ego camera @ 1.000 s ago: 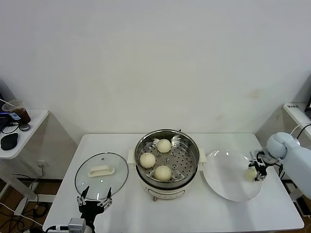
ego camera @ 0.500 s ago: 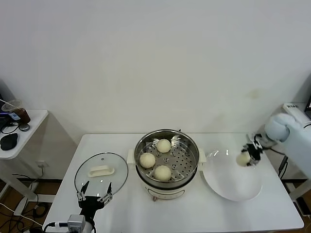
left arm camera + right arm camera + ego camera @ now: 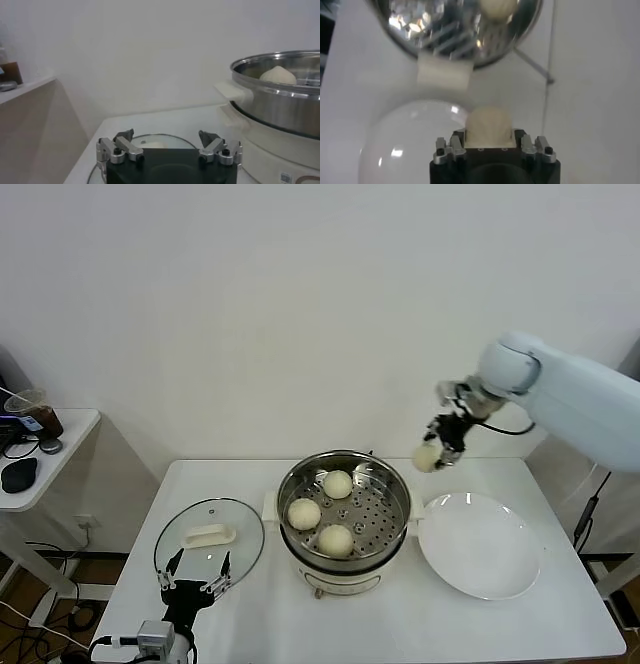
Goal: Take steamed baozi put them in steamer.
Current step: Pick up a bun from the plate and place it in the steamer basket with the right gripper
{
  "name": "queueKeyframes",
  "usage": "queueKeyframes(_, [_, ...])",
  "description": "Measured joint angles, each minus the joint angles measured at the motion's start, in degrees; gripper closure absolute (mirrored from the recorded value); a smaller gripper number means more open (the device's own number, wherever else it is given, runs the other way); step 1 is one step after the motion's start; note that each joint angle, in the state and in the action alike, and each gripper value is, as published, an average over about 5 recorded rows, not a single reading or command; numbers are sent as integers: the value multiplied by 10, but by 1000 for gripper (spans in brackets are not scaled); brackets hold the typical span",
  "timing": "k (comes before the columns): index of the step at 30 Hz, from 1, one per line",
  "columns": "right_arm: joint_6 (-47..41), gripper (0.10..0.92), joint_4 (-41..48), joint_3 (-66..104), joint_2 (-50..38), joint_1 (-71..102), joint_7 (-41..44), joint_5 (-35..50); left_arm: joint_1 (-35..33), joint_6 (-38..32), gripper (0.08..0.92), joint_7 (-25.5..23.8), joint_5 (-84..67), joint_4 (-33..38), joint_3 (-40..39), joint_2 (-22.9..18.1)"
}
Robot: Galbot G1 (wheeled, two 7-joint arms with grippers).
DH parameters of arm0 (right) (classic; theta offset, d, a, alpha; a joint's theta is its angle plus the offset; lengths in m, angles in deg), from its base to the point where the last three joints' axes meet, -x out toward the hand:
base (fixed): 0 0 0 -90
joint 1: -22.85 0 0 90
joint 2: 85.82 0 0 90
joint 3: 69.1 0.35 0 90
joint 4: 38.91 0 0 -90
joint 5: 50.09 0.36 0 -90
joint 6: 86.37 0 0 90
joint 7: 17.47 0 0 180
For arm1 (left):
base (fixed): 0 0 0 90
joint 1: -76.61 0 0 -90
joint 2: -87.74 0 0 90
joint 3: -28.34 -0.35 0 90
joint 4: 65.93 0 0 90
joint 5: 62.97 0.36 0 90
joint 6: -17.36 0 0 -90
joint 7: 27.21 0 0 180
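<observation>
Dough this soft dents easily: my right hand (image 3: 436, 446) pinches the round cream-white baozi (image 3: 428, 456) sideways, mid-right of frame, above the shiny steel steamer (image 3: 345, 506)'s right edge; left hand (image 3: 194, 589) idles spread, lower left.

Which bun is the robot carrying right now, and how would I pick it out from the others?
Find the shiny steel steamer in the middle of the white table. Up and to its right, above the gap between it and the white plate, the right tool holds one cream-white bun in the air. The other three buns lie on the steamer's perforated tray; only this one hangs clear of every surface.
</observation>
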Motion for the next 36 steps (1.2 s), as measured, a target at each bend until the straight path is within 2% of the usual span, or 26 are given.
queueKeyframes(6, [-30,448,3,-52,63,-35,-13,61,4,0,177,0,-3,-2,1,0])
queueKeyframes(13, [-51,448,3,-93,115,-43,-30,89,10,2,177,-1,-11,-8,5,3])
queueKeyframes(36, [-79,448,-9,-130,139,3,-61,58,16,4,177,-2,-18,-18,8,4])
